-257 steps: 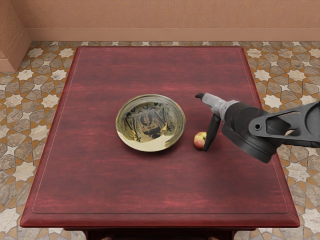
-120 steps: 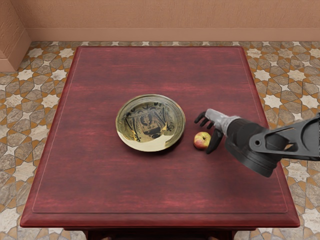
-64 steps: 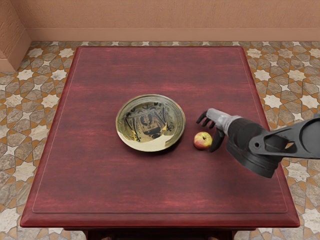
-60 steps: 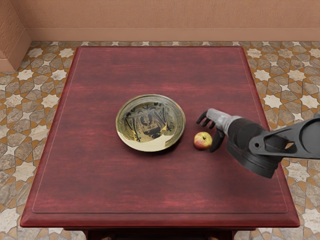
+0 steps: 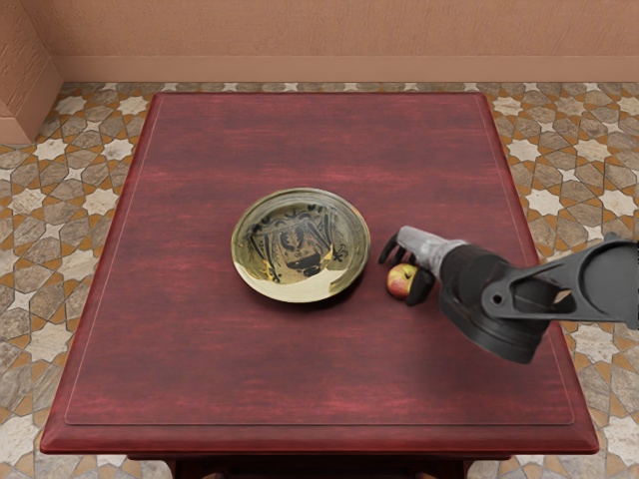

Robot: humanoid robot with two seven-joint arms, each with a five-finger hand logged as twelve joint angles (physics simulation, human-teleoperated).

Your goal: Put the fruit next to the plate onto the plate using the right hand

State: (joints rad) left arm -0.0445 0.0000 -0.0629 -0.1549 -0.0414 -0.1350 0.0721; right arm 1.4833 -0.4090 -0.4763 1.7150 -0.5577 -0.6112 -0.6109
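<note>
I've got my right hand [image 5: 411, 257] on screen: black at its far end, pale grey metal toward the wrist. Behind it sits the forearm [image 5: 489, 304], a fat matte-black drum with a rounded end. Then a dark grey bracket link [image 5: 574, 289], flat-sided, with slotted cut-outs.

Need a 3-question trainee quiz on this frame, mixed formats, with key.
1. True or false: the small red-yellow apple lies on the glossy gold patterned plate.
2. In the picture, the apple is on which side of the plate? A left; B right; C behind.
3. Fill in: the robot's right hand is over the ____, which rests on the dark red wooden table.
Key: 1 false; 2 B; 3 apple.
</note>
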